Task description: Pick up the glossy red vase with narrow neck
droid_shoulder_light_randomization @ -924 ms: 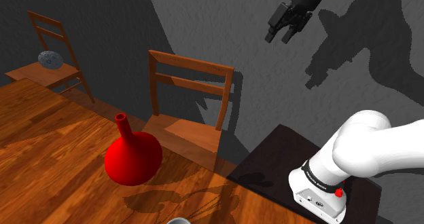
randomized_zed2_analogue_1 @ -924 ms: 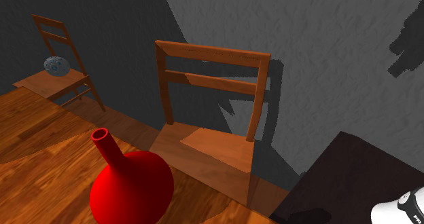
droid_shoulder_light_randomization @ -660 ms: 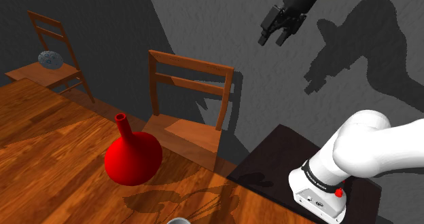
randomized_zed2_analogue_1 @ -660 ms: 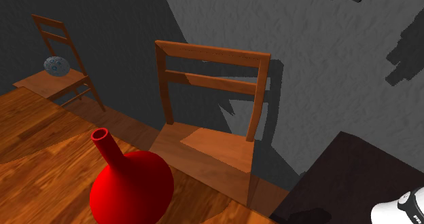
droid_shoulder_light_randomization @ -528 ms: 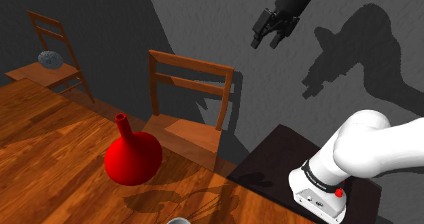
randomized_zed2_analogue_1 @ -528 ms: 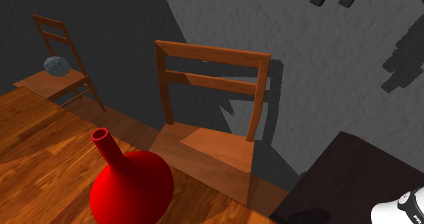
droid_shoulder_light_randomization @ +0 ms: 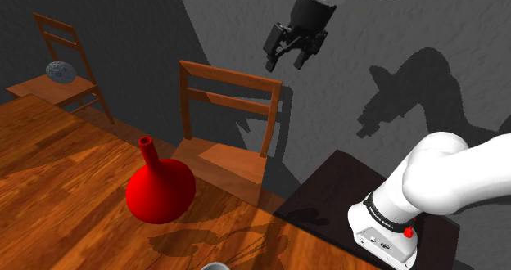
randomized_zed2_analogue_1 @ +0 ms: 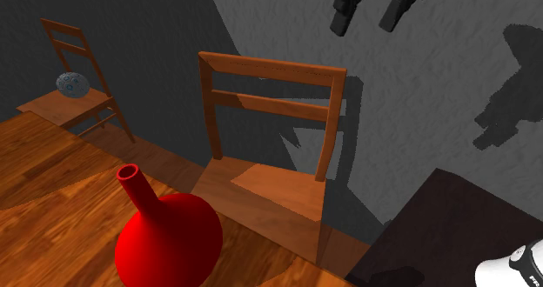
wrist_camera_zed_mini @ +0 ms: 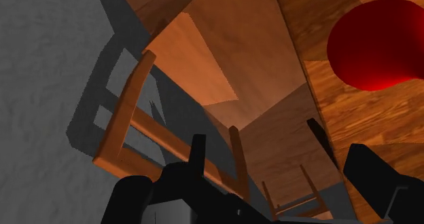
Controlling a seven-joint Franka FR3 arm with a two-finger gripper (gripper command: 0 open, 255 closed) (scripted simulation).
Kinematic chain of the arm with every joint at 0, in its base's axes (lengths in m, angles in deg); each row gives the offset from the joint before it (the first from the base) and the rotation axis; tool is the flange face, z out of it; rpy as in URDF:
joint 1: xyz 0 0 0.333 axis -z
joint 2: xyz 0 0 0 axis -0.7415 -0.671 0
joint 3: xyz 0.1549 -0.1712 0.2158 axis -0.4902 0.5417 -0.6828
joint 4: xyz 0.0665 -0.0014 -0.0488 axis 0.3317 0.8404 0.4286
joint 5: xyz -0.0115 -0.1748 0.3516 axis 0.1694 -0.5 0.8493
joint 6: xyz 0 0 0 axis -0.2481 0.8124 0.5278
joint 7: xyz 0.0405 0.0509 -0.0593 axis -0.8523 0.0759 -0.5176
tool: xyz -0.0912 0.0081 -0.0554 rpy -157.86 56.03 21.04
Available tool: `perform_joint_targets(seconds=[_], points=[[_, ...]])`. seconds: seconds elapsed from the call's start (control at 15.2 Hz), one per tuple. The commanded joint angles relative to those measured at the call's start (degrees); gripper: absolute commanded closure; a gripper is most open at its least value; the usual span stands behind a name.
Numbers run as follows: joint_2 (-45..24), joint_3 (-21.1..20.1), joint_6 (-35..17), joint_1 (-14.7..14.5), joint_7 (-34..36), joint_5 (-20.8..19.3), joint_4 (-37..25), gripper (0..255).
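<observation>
The gripper hangs wide open and empty, high above the chair back. A descent could clip the chair's top rail, or an off-centre strike on the neck could tip the vase. It stands upright just before the chair seat: glossy red, round-bellied, thin-necked.

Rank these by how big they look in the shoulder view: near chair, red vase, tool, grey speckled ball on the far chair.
1. Near chair
2. Red vase
3. Tool, open
4. Grey ball, smallest; it sits farthest away, so its true size is unsure.
</observation>
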Motion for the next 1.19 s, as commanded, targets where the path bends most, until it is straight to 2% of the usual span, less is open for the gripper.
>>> perform_joint_targets(seconds=[0.0,0.33,0.59,0.86,1.12], points=[[-2.22,-3.12,-1.78,-0.22,3.24,0.02,-0.76,0],[-9.58,-10.55,-4.93,0.22,11.07,-1.82,-5.22,0],[-16.83,-16.68,-6.77,0.99,18.17,-5.39,-10.12,0],[-25.69,-22.86,-7.53,1.61,26.39,-11.58,-16.31,0],[-36.63,-27.83,-6.42,0.27,35.72,-20.86,-24.09,0]])
